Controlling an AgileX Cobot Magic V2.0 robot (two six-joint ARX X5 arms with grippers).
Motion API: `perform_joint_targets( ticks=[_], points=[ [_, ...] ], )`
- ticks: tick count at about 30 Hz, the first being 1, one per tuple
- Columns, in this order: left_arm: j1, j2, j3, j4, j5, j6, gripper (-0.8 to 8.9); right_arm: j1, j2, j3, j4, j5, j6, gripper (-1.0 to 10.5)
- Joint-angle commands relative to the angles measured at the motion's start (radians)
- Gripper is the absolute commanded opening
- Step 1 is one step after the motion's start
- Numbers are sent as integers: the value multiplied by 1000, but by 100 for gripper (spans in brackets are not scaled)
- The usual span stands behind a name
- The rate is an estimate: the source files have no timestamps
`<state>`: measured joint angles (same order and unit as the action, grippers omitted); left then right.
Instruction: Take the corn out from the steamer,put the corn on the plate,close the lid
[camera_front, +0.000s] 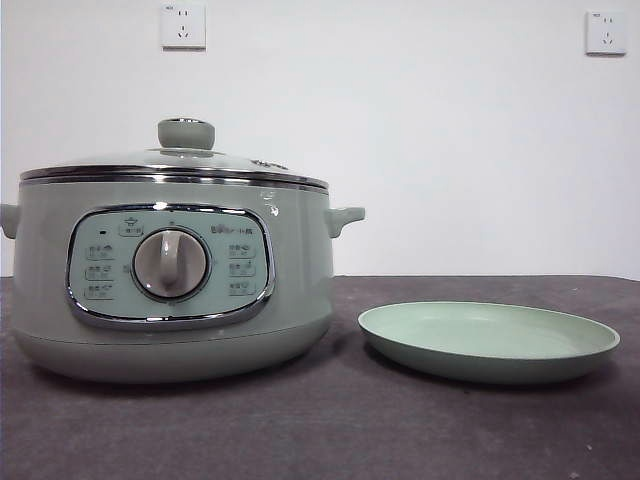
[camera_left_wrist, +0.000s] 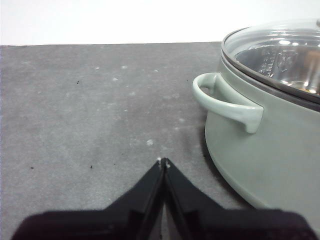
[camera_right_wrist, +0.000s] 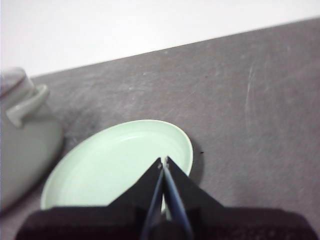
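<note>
White wall with two sockets (camera_front: 183, 25) up high, and a dark grey tabletop (camera_front: 330, 430) in front of it. Sitting on that is the steamer (camera_front: 170, 265), sage green with a chrome-framed button panel and a silver dial (camera_front: 171, 263) in the middle. The lid (camera_front: 175, 165) is on it, glass with a green knob, seated flat on the chrome rim. Just beside the steamer is the plate (camera_front: 488, 342), pale green, nothing on it. Can't see the corn anywhere; the glass only shows shiny metal in the left wrist view.

Left tool (camera_left_wrist: 163, 162) is pinched fully together, holding nothing, hanging over bare tabletop near the steamer's side handle (camera_left_wrist: 225, 100). Right tool (camera_right_wrist: 163, 161) is also closed up tight and empty, over the edge of the plate.
</note>
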<state>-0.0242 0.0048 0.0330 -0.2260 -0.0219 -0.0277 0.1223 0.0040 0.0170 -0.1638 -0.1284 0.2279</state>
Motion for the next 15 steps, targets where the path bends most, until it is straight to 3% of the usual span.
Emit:
perform_joint_targets(
  ticks=[1, 7, 11, 15],
  points=[
    [4, -3, -14, 1, 26, -92, -4, -2, -2, -10, -9, -2, 143, 1],
    [4, -3, -14, 10, 154, -293, -4, -2, -2, -10, -8, -2, 209, 1],
    [4, -3, -14, 39, 240, -312, -5, -2, -2, -6, -9, -2, 209, -3],
    [4, -3, 2, 34, 263, -332, -8, -2, 0, 19, -23, -2, 209, -11]
  ],
)
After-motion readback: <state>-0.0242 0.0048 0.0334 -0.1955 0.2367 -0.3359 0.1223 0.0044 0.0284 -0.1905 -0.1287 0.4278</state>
